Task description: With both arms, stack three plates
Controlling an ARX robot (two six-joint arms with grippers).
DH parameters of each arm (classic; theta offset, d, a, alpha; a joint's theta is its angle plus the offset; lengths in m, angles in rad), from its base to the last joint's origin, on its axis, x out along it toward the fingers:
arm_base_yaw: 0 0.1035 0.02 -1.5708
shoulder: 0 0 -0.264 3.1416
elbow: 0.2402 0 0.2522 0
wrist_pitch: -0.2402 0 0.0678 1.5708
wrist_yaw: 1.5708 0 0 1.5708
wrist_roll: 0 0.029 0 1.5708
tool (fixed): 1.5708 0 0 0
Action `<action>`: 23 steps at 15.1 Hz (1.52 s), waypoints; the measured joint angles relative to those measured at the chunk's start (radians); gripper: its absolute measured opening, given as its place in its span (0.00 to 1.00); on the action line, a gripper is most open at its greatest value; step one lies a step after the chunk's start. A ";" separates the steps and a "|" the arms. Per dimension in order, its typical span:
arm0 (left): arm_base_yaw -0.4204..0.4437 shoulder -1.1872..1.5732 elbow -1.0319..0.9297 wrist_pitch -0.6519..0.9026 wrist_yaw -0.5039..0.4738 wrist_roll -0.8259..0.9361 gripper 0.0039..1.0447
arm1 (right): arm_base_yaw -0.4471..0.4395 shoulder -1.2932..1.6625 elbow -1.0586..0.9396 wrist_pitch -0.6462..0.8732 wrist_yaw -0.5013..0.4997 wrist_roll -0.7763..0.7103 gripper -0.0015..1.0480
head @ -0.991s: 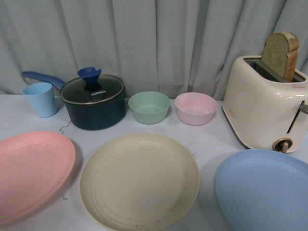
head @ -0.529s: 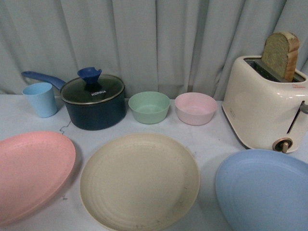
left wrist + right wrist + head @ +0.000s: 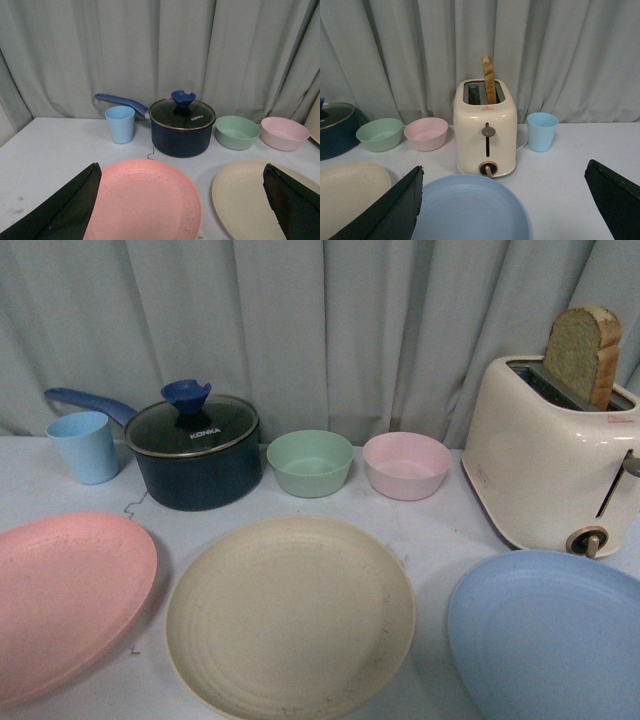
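Three plates lie side by side on the white table. The pink plate (image 3: 65, 600) is at the front left, the cream plate (image 3: 290, 612) in the middle, the light blue plate (image 3: 550, 635) at the front right. No arm shows in the front view. My left gripper (image 3: 182, 210) is open and empty, above the pink plate (image 3: 142, 200), with the cream plate (image 3: 245, 200) beside it. My right gripper (image 3: 505, 212) is open and empty, above the light blue plate (image 3: 470, 210).
A dark blue lidded saucepan (image 3: 195, 450), a blue cup (image 3: 83, 446), a green bowl (image 3: 310, 462) and a pink bowl (image 3: 406, 465) stand behind the plates. A cream toaster (image 3: 550, 465) holding bread stands at the back right. A second blue cup (image 3: 542, 131) stands beside the toaster.
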 joint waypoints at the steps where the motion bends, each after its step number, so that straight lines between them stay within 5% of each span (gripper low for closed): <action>1: 0.000 0.000 0.000 0.000 0.000 0.000 0.94 | 0.000 0.000 0.000 0.000 0.000 0.000 0.94; 9: 0.000 0.000 0.000 0.000 0.000 0.000 0.94 | 0.000 0.000 0.000 0.000 0.000 0.000 0.94; 11: -0.021 0.214 0.151 -0.323 -0.132 -0.098 0.94 | 0.000 0.000 0.000 0.000 -0.003 0.000 0.94; 12: 0.028 0.330 0.234 -0.369 -0.116 -0.146 0.94 | 0.000 0.000 0.000 0.000 -0.001 0.000 0.94; 18: 0.195 1.078 0.533 0.248 0.117 -0.001 0.94 | 0.000 0.000 0.000 0.000 0.000 0.000 0.94; 23: 0.340 1.637 0.667 0.391 0.177 0.180 0.94 | 0.000 0.000 0.000 0.000 0.000 0.000 0.94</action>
